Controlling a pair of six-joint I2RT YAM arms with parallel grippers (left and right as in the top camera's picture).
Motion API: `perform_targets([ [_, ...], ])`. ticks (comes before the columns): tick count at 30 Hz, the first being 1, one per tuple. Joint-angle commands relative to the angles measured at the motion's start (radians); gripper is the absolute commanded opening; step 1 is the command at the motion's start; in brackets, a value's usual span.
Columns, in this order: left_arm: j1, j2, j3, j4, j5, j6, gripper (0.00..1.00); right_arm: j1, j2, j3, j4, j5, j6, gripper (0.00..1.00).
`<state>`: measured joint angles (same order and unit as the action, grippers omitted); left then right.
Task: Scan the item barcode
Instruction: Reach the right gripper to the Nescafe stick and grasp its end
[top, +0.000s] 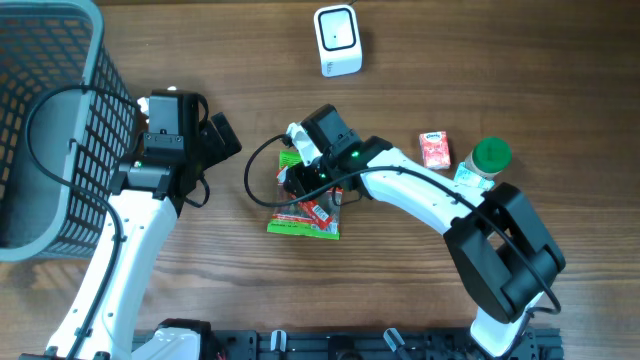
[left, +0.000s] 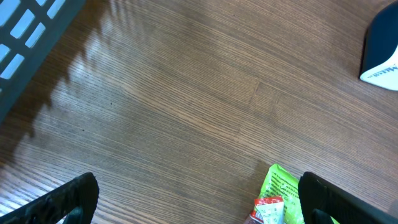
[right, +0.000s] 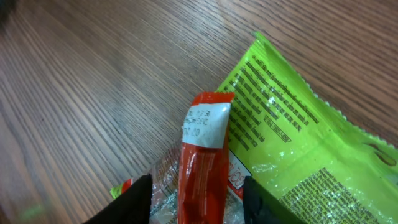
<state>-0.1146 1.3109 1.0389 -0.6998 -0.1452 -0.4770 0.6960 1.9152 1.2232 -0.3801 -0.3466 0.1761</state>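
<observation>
Red slim foil sachet with a white printed label at its tip (right: 202, 174) lies at the middle of the wooden desk (top: 500, 60), on top of a bright green crinkled snack packet (right: 311, 155). The right claw (right: 194, 190) is about half closed on it, still closing around its near end with the rest sticking out beyond the fingers. The left claw (left: 199, 199) hangs wide open and empty over bare wood beside the grey mesh basket (top: 50, 120). The main danger I see is slippage: the foil looks slick and thin, and a pinch at one end leaves a long free length that could droop, twist or slide out during a lift. The green packet touches the sachet from beneath and may be caught under a fingertip, so it could be dragged up too and hide the code. I cannot read whether the white label carries the barcode; if the code sits on the underside, presenting this face to the white box-shaped scanner with the dark window (top: 337, 40) would give no read. That scanner stands well apart at the far edge, so a long swing with a floppy sachet risks poor aim. A sweep to the right could also knock the small red carton (top: 434, 150) or the green-capped bottle (top: 488, 156).
</observation>
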Motion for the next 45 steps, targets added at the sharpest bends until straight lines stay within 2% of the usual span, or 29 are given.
perform_targets([
  [1,0.006,0.001,0.008,0.001,-0.010,0.002,1.00,0.003,0.025,-0.008,-0.008,0.018,0.082,0.44],
  [6,0.006,0.001,0.008,0.001,-0.010,0.002,1.00,0.003,0.026,-0.008,-0.033,0.010,0.097,0.43],
  [10,0.006,0.001,0.008,0.001,-0.010,0.002,1.00,0.003,0.026,-0.008,-0.048,0.011,0.142,0.36],
  [17,0.006,0.001,0.008,0.001,-0.010,0.002,1.00,0.003,0.027,-0.053,-0.037,-0.021,0.168,0.36],
  [18,0.006,0.001,0.008,0.001,-0.010,0.002,1.00,0.003,0.027,-0.053,-0.032,-0.023,0.168,0.31],
  [20,0.006,0.001,0.008,0.001,-0.010,0.002,1.00,0.002,0.027,-0.052,-0.024,-0.031,0.165,0.11],
  [21,0.006,0.001,0.008,0.001,-0.010,0.002,1.00,-0.002,0.025,-0.049,-0.026,-0.031,0.164,0.08],
  [26,0.006,0.001,0.008,0.001,-0.010,0.002,1.00,-0.070,-0.081,-0.022,-0.055,-0.032,0.154,0.06],
  [28,0.006,0.001,0.008,0.001,-0.010,0.002,1.00,-0.096,-0.147,-0.022,-0.077,-0.023,0.106,0.04],
  [33,0.006,0.001,0.008,0.001,-0.010,0.002,1.00,-0.088,-0.177,-0.027,-0.130,0.136,0.090,0.04],
  [36,0.006,0.001,0.008,0.001,-0.010,0.002,1.00,-0.045,-0.172,-0.042,-0.146,0.313,0.113,0.04],
  [42,0.006,0.001,0.008,0.001,-0.010,0.002,1.00,0.120,-0.166,-0.045,-0.167,0.714,0.201,0.04],
  [45,0.006,0.001,0.008,0.001,-0.010,0.002,1.00,0.216,-0.136,-0.045,-0.181,0.901,0.199,0.04],
])
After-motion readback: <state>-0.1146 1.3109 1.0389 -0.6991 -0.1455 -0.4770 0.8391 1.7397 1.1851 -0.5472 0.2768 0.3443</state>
